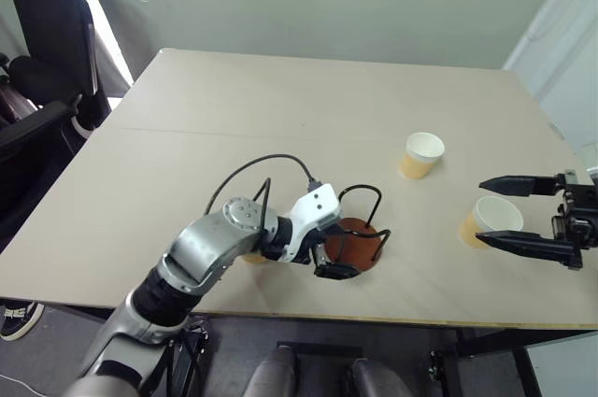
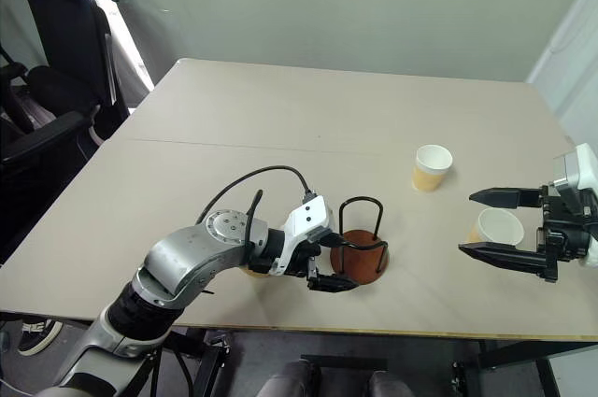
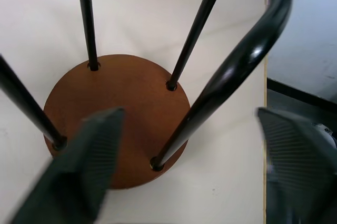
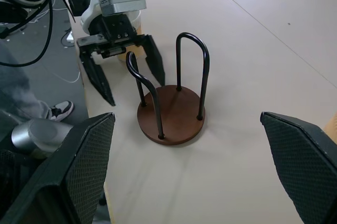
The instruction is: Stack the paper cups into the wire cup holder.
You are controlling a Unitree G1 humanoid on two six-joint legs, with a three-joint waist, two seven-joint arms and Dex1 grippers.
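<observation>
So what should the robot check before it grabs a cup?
1. Holder upright on the table: ok.
2. Holder empty, no cup in it: ok.
3. Left gripper open, straddling one wire loop: not ok, it could snag.
4. Right gripper open: ok.
5. Near cup lower than the right fingers, upright: ok.
6. Far cup upright, standing apart: ok.

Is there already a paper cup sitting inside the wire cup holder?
No, the wire cup holder stands empty, its wooden base bare between the loops.
</observation>
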